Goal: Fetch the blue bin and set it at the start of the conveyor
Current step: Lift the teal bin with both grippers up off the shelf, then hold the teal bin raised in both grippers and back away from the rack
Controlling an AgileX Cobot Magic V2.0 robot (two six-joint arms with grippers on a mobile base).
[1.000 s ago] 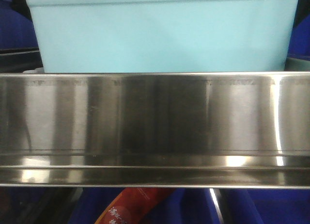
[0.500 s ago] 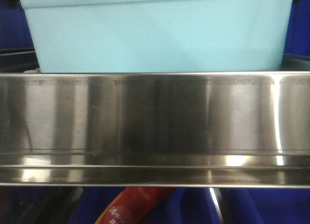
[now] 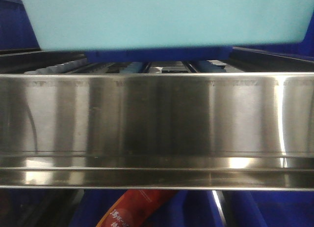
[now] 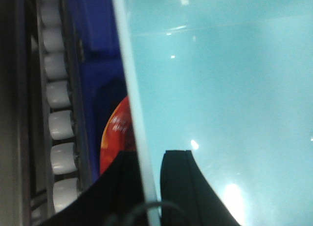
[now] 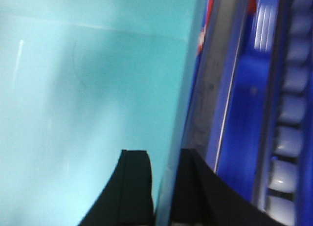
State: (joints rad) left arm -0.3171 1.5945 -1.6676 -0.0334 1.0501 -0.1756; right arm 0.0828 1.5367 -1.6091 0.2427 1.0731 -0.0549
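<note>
The pale turquoise blue bin hangs above the shelf in the front view, its underside clear of the rollers. My left gripper is shut on the blue bin's left rim, one finger outside and one inside the tub. My right gripper is shut on the bin's right rim, also one finger on each side. The tub's smooth inside fills most of both wrist views. The conveyor start is out of view.
A shiny stainless-steel shelf rail spans the front view below the bin. White rollers run along the shelf at the left and grey rollers at the right. Dark blue bins flank the tub. A red packet lies below the rail.
The blue bin has risen off the shelf: its bottom edge now hangs above the rail, baring the rollers behind it. Both grippers stay on its rims.
</note>
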